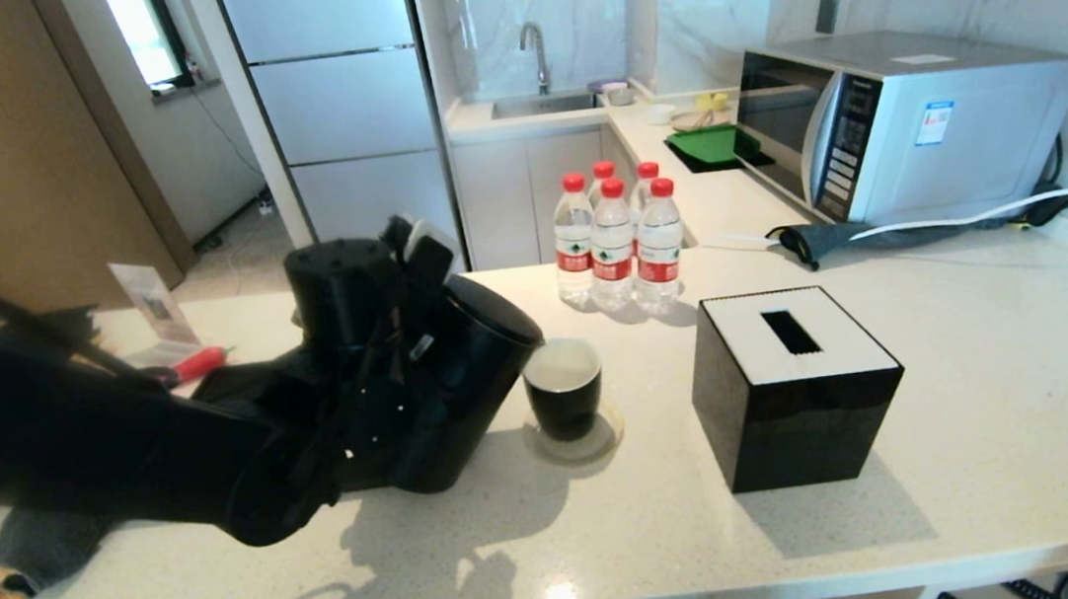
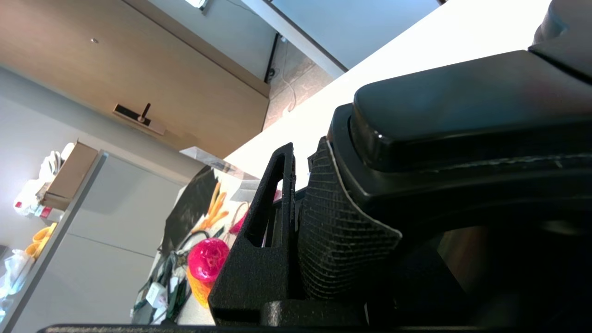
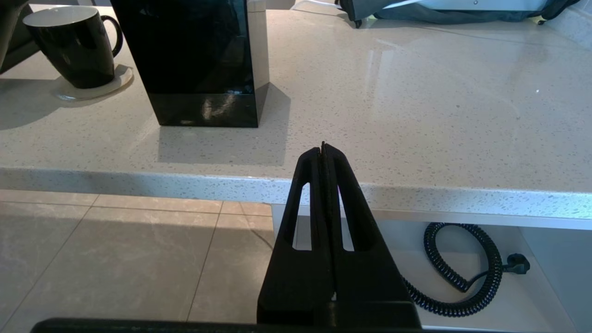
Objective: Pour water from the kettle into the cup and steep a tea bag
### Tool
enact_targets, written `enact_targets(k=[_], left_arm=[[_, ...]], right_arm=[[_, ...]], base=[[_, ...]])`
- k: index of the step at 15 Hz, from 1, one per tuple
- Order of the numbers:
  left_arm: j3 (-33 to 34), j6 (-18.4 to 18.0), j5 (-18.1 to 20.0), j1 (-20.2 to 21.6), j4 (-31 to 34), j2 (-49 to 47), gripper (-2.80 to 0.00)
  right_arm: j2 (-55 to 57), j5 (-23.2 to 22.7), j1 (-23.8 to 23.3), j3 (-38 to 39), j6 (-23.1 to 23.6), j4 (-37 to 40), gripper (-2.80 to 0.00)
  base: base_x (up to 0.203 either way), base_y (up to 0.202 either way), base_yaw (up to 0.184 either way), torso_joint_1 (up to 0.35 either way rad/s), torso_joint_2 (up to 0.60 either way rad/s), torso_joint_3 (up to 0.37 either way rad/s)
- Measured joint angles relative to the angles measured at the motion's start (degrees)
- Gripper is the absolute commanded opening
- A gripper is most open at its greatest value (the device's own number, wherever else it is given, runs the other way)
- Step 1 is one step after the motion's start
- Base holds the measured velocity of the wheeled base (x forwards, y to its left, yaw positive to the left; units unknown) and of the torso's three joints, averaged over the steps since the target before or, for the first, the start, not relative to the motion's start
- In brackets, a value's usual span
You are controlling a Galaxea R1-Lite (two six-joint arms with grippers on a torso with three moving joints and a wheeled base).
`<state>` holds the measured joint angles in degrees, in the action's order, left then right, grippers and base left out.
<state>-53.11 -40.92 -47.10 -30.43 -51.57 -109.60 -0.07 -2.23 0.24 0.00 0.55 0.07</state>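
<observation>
Kettle (image 1: pixel 464 386) is held tilted toward the cup (image 1: pixel 564 387) for pouring.

From the head view, the kettle is tipped by the left gripper (image 1: pixel 371 356) so that its lid edge hangs just beside the cup's rim; the cup is kept on a coaster (image 1: pixel 598 440) near the tissue box (image 1: pixel 794 381). No tea bag is seen. From the left wrist view, the fingers (image 2: pixel 259 259) are clamped around the kettle's handle (image 2: pixel 462 129) to bear the tilt. From the right wrist view, the right gripper (image 3: pixel 323 155) is parked just out past the counter (image 3: pixel 416 115) edge, fingers pressed together on nothing.
</observation>
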Motion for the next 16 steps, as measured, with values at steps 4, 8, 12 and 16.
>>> enact_targets(k=[4,8,12,16], left_arm=[[-0.2,-1.0,0.0,-0.1,-0.1,0.0,-2.80],[-1.1,-3.5,0.1,-0.2,0.0,0.1,-2.80],[-1.8,-4.9,0.1,-0.2,0.0,0.0,-2.80],[-1.9,-4.9,0.1,-0.5,0.0,0.0,-2.80]], right_arm=[[0.0,0.0,0.0,0.0,0.0,0.0,-2.80],[0.0,0.0,0.0,0.0,0.0,0.0,-2.80],[0.0,0.0,0.0,0.0,0.0,0.0,-2.80],[0.0,0.0,0.0,0.0,0.0,0.0,-2.80]], base=[[0.000,0.000,0.000,0.000,0.00,0.000],[0.000,0.000,0.000,0.000,0.00,0.000],[0.000,0.000,0.000,0.000,0.00,0.000],[0.000,0.000,0.000,0.000,0.00,0.000]])
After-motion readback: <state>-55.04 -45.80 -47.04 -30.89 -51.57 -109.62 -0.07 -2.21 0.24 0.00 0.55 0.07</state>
